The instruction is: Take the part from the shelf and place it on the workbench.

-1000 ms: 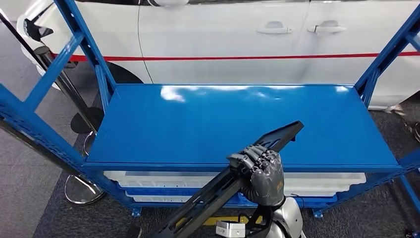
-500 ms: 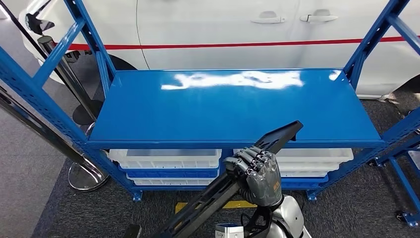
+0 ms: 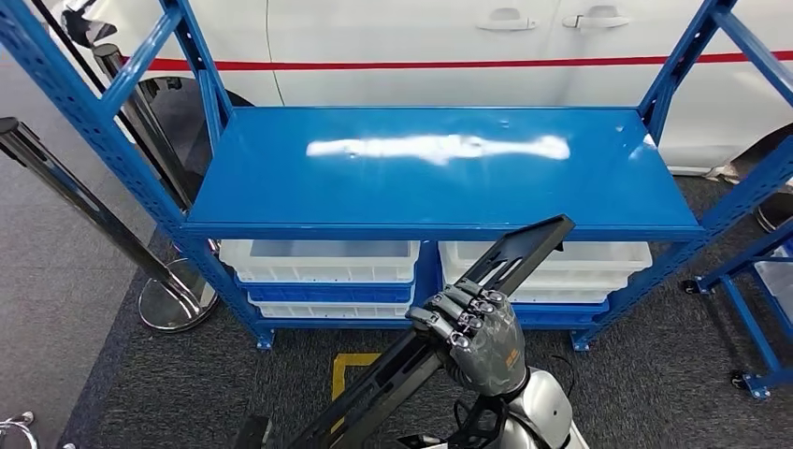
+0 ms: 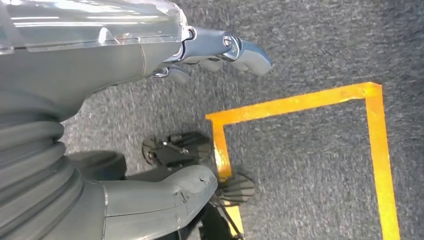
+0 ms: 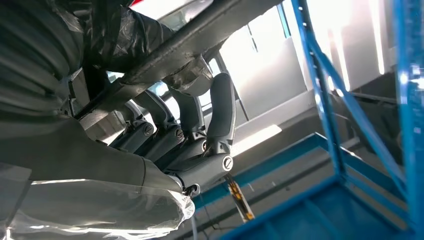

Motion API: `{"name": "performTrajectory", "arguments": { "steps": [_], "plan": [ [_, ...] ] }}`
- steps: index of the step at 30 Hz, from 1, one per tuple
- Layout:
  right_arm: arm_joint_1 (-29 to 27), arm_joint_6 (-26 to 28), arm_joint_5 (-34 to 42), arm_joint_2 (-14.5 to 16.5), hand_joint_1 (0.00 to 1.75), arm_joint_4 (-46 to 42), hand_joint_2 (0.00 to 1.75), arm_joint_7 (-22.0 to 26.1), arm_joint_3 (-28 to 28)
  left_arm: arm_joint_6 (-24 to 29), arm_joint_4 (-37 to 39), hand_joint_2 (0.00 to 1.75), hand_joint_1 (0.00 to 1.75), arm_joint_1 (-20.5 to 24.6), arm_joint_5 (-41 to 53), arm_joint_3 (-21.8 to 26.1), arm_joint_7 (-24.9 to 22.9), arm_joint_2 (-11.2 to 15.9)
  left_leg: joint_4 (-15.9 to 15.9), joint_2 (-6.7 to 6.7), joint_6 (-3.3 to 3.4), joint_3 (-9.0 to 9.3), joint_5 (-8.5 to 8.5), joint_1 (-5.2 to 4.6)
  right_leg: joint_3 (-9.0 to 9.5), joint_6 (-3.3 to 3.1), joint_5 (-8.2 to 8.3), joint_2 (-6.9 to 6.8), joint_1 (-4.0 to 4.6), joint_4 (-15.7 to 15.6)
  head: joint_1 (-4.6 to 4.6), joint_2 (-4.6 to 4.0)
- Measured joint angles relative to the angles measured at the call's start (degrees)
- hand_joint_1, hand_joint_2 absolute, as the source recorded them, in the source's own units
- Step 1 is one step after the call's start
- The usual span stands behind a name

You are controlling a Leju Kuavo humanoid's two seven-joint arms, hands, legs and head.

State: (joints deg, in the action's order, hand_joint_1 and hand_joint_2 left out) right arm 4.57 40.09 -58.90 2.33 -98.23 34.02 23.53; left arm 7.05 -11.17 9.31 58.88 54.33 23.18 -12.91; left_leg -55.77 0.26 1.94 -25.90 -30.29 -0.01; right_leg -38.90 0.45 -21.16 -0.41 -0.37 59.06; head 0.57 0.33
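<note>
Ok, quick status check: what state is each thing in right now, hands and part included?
right hand: grips the part, fingers wrapped around it
part: long black frame, held tilted in front of the shelf, not resting on it
left hand: holds nothing, hangs over the floor
shelf: top deck bare
white bins: on the lower level

Nothing here reads as text; a small orange mark on the right hand is too blurred.
</note>
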Motion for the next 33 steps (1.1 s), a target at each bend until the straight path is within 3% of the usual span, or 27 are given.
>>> {"name": "performTrajectory", "arguments": {
  "steps": [1, 2, 4, 5, 6, 7, 8, 9, 11, 13, 15, 16, 17, 19, 20, 21, 23, 24, 25, 27, 28, 30, 31, 33],
  "plan": [
    [-0.09, 0.01, 0.04, 0.04, 1.75, -0.01, 1.75, 0.07, -0.19, -0.02, -0.01, 1.75, 0.0, -0.01, -0.03, 0.0, -0.02, -0.04, 0.18, 0.17, 0.46, -0.65, 0.86, 0.15, -0.47, 0.26, -1.75, 0.13, -0.05, 1.07, 0.02, 0.0],
    [-0.18, 0.01, 0.03, 0.06, 1.75, -0.01, 1.75, 0.08, -0.36, -0.04, -0.01, 1.75, 0.0, -0.02, -0.07, 0.01, -0.04, -0.08, 0.28, 0.33, 0.82, -1.46, 1.75, 0.27, -1.15, 0.47, -4.7, 0.26, -0.16, 3.38, 0.03, 0.0],
    [-0.35, 0.02, -0.3, 0.07, 1.75, -0.02, 1.75, 0.03, -0.61, -0.06, -0.01, 1.75, 0.0, -0.02, -0.1, 0.01, -0.04, -0.08, 0.07, 0.44, 1.16, -3.43, 3.31, 0.13, -2.6, 0.88, -10.65, 0.32, -0.36, 10.35, 0.05, 0.0],
    [-0.47, 0.02, -0.55, 0.07, 1.75, -0.01, 1.75, -0.02, -0.71, -0.06, 0.0, 1.75, 0.0, -0.05, -0.1, 0.01, -0.05, -0.08, -0.15, 0.47, 1.09, -4.49, 4.01, 0.1, -2.92, 1.08, -11.81, 0.32, -0.43, 13.63, 0.06, 0.0],
    [-0.6, 0.02, -0.82, 0.07, 1.75, 0.0, 1.75, -0.06, -0.8, -0.06, 0.0, 1.75, 0.0, -0.07, -0.1, 0.01, -0.07, -0.08, -0.45, 0.5, 0.99, -5.61, 4.62, 0.1, -2.59, 1.25, -11.35, 0.32, -0.5, 15.51, 0.06, 0.0],
    [-0.71, 0.02, -1.1, 0.07, 1.75, 0.01, 1.75, -0.08, -0.88, -0.06, 0.0, 1.75, 0.0, -0.09, -0.09, 0.01, -0.1, -0.08, -0.87, 0.51, 0.84, -6.76, 5.15, 0.13, -1.4, 1.37, -9.88, 0.31, -0.6, 15.62, 0.06, 0.0],
    [-0.78, 0.02, -1.43, 0.08, 1.75, 0.02, 1.75, -0.09, -0.94, -0.06, 0.0, 1.75, 0.0, -0.1, -0.08, 0.0, -0.14, -0.08, -1.39, 0.52, 0.65, -7.86, 5.6, 0.18, 0.81, 1.42, -8.27, 0.31, -0.73, 13.76, 0.05, 0.0],
    [-0.8, 0.02, -1.76, 0.09, 1.75, 0.02, 1.75, -0.08, -0.97, -0.05, -0.01, 1.75, 0.0, -0.11, -0.08, 0.0, -0.16, -0.09, -1.99, 0.51, 0.41, -8.86, 5.97, 0.19, 3.77, 1.41, -7.66, 0.32, -0.84, 10.31, 0.05, 0.0],
    [-0.84, 0.02, -2.21, 0.16, 1.75, 0.01, 1.75, -0.04, -1.01, -0.02, -0.02, 1.75, 0.0, -0.12, -0.07, -0.02, -0.17, -0.1, -3.06, 0.43, -0.19, -10.23, 6.62, 0.11, 9.01, 1.07, -8.87, 0.39, -0.71, 2.9, 0.02, 0.0],
    [-0.9, 0.02, -2.27, 0.23, 1.75, 0.03, 1.75, -0.01, -1.1, 0.01, -0.02, 1.75, 0.0, -0.16, -0.05, -0.02, -0.19, -0.1, -3.36, 0.37, -0.9, -10.82, 7.51, 0.04, 10.4, 0.31, -9.9, 0.45, -0.33, -0.06, 0.01, 0.0],
    [-0.87, 0.0, -2.21, 0.25, 1.75, 0.15, 1.75, -0.21, -1.19, -0.04, -0.02, 1.75, 0.0, -0.27, -0.04, -0.02, -0.21, -0.09, -3.65, 0.3, -1.62, -11.46, 7.44, 0.24, 9.36, -0.78, -8.81, 0.28, -0.39, -0.16, 0.01, 0.0],
    [-0.83, -0.01, -2.17, 0.25, 1.75, 0.22, 1.75, -0.37, -1.2, -0.08, -0.02, 1.75, 0.0, -0.33, -0.03, -0.02, -0.22, -0.08, -4.64, 0.25, -1.96, -12.05, 5.96, 0.36, 8.68, -1.33, -8.09, 0.17, -0.43, -0.24, 0.01, 0.0],
    [-0.78, -0.01, -2.11, 0.26, 1.75, 0.32, 1.75, -0.54, -1.2, -0.12, -0.02, 1.75, 0.0, -0.39, -0.02, -0.03, -0.23, -0.08, -6.63, 0.2, -2.23, -12.82, 3.4, 0.49, 7.86, -1.78, -7.33, 0.06, -0.51, -0.32, 0.0, 0.0],
    [-0.73, -0.01, -1.96, 0.27, 1.75, 0.52, 1.75, -0.69, -1.2, -0.15, -0.02, 1.75, 0.0, -0.4, 0.03, -0.06, -0.24, -0.08, -12.97, 0.19, -2.65, -14.26, -2.46, 0.61, 6.02, -2.22, -5.86, -0.01, -0.38, -0.28, -0.01, 0.0],
    [-0.73, -0.01, -1.85, 0.27, 1.75, 0.66, 1.75, -0.71, -1.2, -0.15, -0.02, 1.75, 0.0, -0.38, 0.07, -0.08, -0.24, -0.09, -16.15, 0.19, -2.78, -14.52, -3.94, 0.64, 5.01, -2.26, -5.09, -0.04, -0.3, -0.24, -0.01, 0.0],
    [-0.72, -0.01, -1.76, 0.27, 1.75, 0.81, 1.75, -0.71, -1.2, -0.16, -0.02, 1.75, 0.0, -0.34, 0.09, -0.11, -0.24, -0.09, -18.23, 0.19, -2.81, -14.19, -3.9, 0.65, 3.99, -2.24, -4.34, -0.06, -0.24, -0.15, -0.01, 0.0],
    [-0.72, -0.01, -1.75, 0.27, 1.75, 1.04, 1.75, -0.82, -1.19, -0.2, -0.02, 1.75, 0.0, -0.27, 0.12, -0.21, -0.24, -0.1, -17.34, 0.16, -2.55, -11.14, -0.79, 0.62, 2.04, -2.09, -2.94, -0.07, -0.15, 0.07, -0.01, 0.0],
    [-0.71, -0.01, -1.96, 0.26, 1.75, 1.1, 1.75, -1.09, -1.19, -0.22, -0.03, 1.75, 0.0, -0.2, 0.12, -0.27, -0.24, -0.09, -14.01, 0.13, -2.18, -8.11, 0.4, 0.55, 1.25, -1.97, -2.27, -0.06, -0.12, 0.17, -0.02, 0.0],
    [-0.69, -0.01, -2.23, 0.26, 1.75, 1.12, 1.75, -1.44, -1.18, -0.23, -0.04, 1.75, 0.0, -0.08, 0.12, -0.33, -0.23, -0.07, -9.5, 0.11, -1.75, -4.63, 0.54, 0.39, 0.65, -1.77, -1.68, -0.05, -0.03, 0.24, -0.02, 0.0],
    [-0.56, -0.01, -3.03, 0.22, 1.75, 1.17, 1.75, -2.42, -1.14, -0.24, -0.08, 1.75, 0.0, 0.19, 0.1, -0.43, -0.2, -0.04, -1.88, 0.07, -1.14, 0.4, -0.9, 0.02, 0.1, -1.21, -0.47, -0.19, -0.05, 0.14, -0.01, 0.0],
    [-0.45, -0.01, -3.4, 0.19, 1.75, 1.23, 1.75, -2.9, -1.1, -0.25, -0.09, 1.75, 0.0, 0.27, 0.07, -0.45, -0.19, -0.05, -0.19, 0.06, -0.98, 1.15, -1.31, -0.17, 0.03, -0.86, 0.14, -0.27, -0.12, -0.09, 0.0, 0.0],
    [-0.28, -0.01, -3.65, -0.09, 1.75, 1.46, 1.75, -4.07, -0.93, -0.27, -0.08, 1.75, 0.0, 0.19, -0.04, -0.46, -0.19, -0.14, 0.62, 0.19, -0.54, 0.5, -0.12, -0.11, -0.2, -0.14, 0.8, -0.21, -0.24, -0.54, 0.02, 0.0],
    [-0.19, -0.01, -3.43, -0.32, 1.75, 1.61, 1.75, -4.65, -0.81, -0.27, -0.08, 1.75, 0.0, 0.16, -0.09, -0.46, -0.18, -0.19, 0.88, 0.31, -0.11, -0.02, 0.73, 0.02, -0.58, 0.17, -0.41, -0.08, -0.26, 0.11, 0.03, 0.0],
    [-0.02, -0.01, -3.08, -0.91, 1.75, 1.96, 1.75, -5.76, -0.53, -0.28, -0.08, 1.75, 0.0, 0.1, -0.15, -0.45, -0.12, -0.3, 1.02, 0.54, 0.58, -1.48, 2.39, 0.18, -1.91, 0.59, -5.92, 0.17, -0.38, 4.55, 0.04, 0.0]
  ]
}}
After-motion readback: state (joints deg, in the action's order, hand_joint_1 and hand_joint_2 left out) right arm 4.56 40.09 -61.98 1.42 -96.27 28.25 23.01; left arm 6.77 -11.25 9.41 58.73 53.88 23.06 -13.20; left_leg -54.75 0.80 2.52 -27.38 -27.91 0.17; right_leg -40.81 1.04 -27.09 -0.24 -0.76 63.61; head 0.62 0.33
